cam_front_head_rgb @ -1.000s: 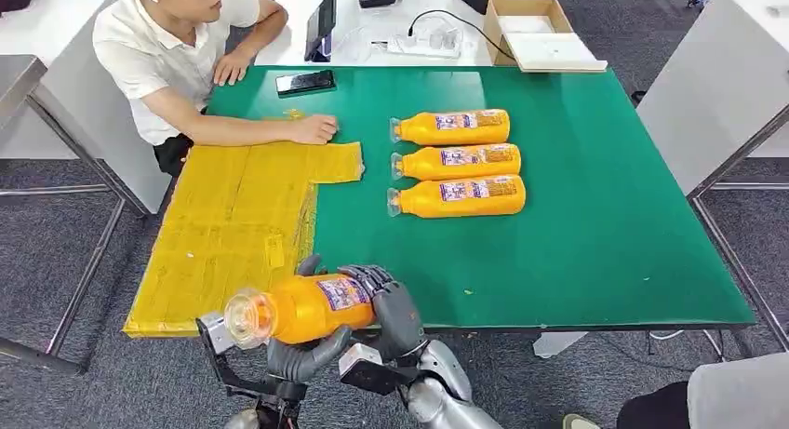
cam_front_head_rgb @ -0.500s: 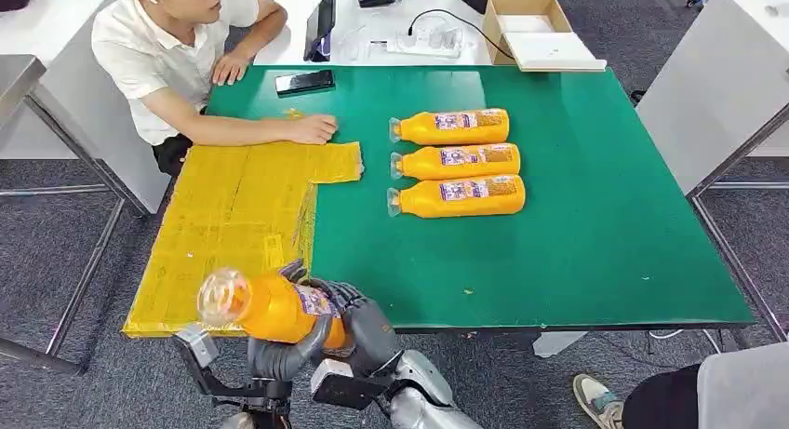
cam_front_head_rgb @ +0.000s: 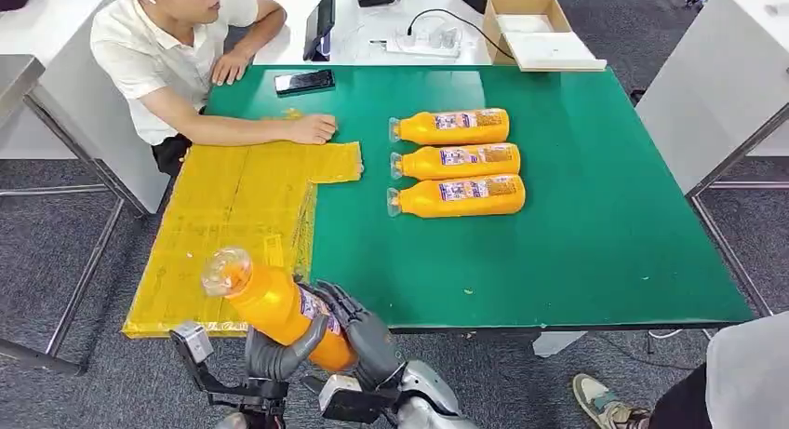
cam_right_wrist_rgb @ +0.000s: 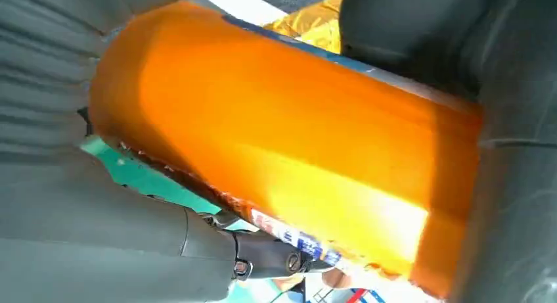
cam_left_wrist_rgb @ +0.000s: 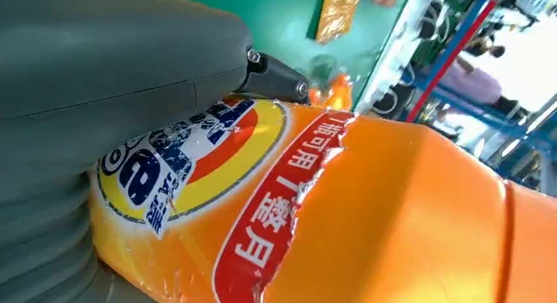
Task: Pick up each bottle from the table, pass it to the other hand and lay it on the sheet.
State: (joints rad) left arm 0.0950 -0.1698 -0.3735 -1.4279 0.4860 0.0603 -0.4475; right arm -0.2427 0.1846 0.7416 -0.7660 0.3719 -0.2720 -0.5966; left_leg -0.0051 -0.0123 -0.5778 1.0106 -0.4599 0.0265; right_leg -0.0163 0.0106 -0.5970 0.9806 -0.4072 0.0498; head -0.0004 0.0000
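Note:
An orange bottle (cam_front_head_rgb: 270, 303) with a clear cap is held off the near table edge, tilted with its cap up and to the left, over the near corner of the yellow sheet (cam_front_head_rgb: 233, 215). My left hand (cam_front_head_rgb: 277, 353) wraps it from below and my right hand (cam_front_head_rgb: 361, 328) grips its base end from the right. Close up, the bottle's label (cam_left_wrist_rgb: 197, 165) lies against my left hand (cam_left_wrist_rgb: 98, 106). The plain orange body (cam_right_wrist_rgb: 282, 152) sits inside my right hand (cam_right_wrist_rgb: 98, 224). Three more orange bottles (cam_front_head_rgb: 456, 161) lie side by side on the green table (cam_front_head_rgb: 595, 215).
A person sits at the far left corner with one hand (cam_front_head_rgb: 314, 128) resting on the sheet's far edge. A black phone (cam_front_head_rgb: 305, 82) lies on the table's far side. A cardboard box (cam_front_head_rgb: 535, 31) and a power strip (cam_front_head_rgb: 419, 43) sit on the white table behind.
The held bottle has swung from lying level to tilted with its cap up. Both hands have shifted slightly left with it.

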